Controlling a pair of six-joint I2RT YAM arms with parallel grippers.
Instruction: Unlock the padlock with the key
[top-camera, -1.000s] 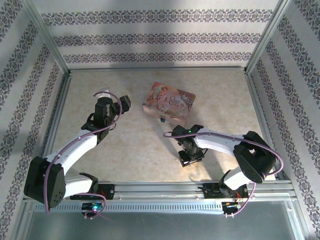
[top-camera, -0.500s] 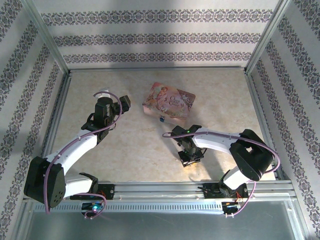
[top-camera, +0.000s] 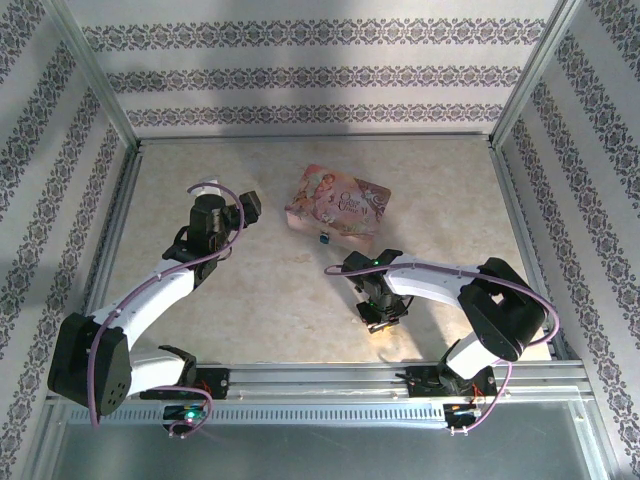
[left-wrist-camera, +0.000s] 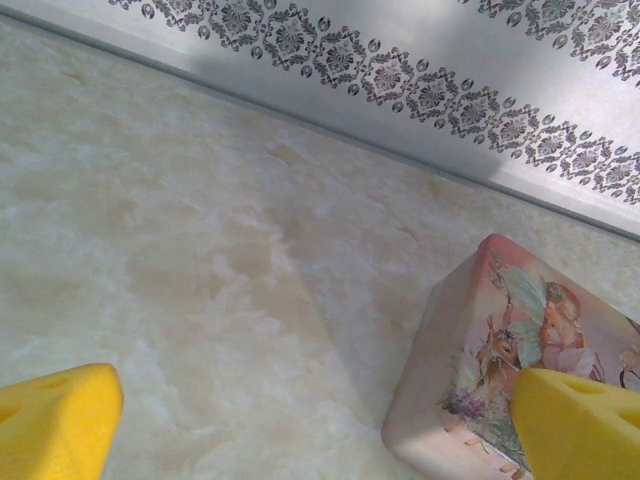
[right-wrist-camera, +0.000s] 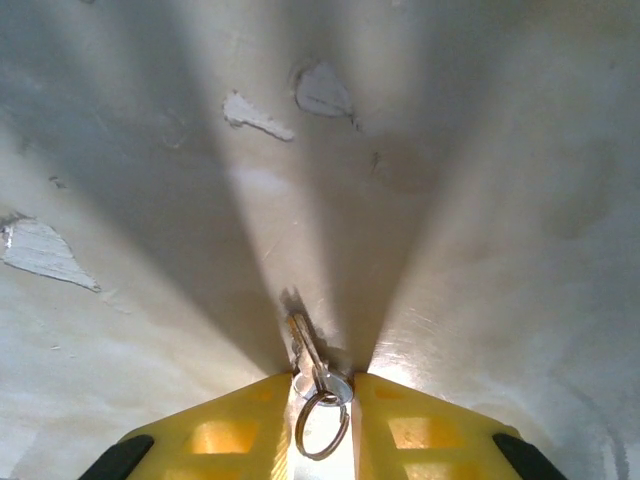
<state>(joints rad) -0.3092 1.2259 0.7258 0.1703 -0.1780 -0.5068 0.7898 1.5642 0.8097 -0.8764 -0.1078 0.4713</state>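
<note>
Right gripper (right-wrist-camera: 322, 400): jaws wider a second ago, now pinching the bow of the key (right-wrist-camera: 312, 360), flat on the table (right-wrist-camera: 470, 200) at near right; left gripper (left-wrist-camera: 318, 425) spread wide beside the pink box (left-wrist-camera: 480, 340); padlock (top-camera: 325, 238) at that box's near edge; key lift judged next.

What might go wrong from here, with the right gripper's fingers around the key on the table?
The right gripper flanks just the head of the flat-lying key, so it may slip or twist on lifting. The padlock lies unheld beside the pink box and may slide when pushed.
</note>
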